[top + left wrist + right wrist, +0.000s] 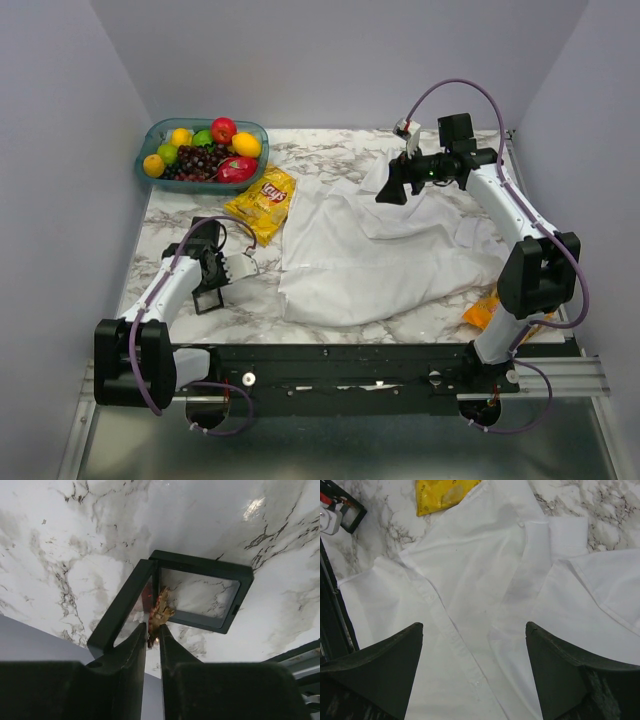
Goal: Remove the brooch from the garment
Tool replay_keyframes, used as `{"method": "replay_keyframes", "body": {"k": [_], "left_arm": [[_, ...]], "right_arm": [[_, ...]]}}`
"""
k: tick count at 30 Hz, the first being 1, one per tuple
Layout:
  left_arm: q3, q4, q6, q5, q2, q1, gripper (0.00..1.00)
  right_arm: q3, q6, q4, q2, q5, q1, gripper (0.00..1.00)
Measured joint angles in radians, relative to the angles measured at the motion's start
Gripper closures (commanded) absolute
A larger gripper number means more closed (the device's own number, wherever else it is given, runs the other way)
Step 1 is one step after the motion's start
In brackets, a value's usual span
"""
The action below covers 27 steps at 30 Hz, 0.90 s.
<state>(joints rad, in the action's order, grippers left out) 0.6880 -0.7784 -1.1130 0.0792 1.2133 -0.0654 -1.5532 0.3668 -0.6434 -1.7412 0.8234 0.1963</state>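
The brooch (161, 611), a tiny orange-gold trinket, sits between the tips of my left gripper (153, 629), whose fingers stand only a narrow gap apart and touch it on both sides. It hangs at the hinge of an open black display box (200, 562) on the marble. From above, the left gripper (209, 284) is over that box (207, 298), left of the garment (370, 250). This white shirt lies spread across the middle of the table. My right gripper (390, 190) hovers wide open above the garment (485, 580), its jaws (474, 627) empty.
A teal fruit bowl (150, 135) stands at the back left. A yellow chip bag (262, 200) lies by the shirt's left edge. An orange snack packet (482, 313) lies near the right arm's base. A small white mount is part of the left gripper.
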Motion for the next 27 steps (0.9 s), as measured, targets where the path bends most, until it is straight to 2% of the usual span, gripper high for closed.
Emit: {"method": "replay_keyframes", "body": {"k": [27], "left_arm": [[0.002,-0.122,0.067,-0.055,-0.001,-0.009,0.64]], "right_arm": [[0.0,0.0,0.0,0.0,0.0,0.0,0.09]]}}
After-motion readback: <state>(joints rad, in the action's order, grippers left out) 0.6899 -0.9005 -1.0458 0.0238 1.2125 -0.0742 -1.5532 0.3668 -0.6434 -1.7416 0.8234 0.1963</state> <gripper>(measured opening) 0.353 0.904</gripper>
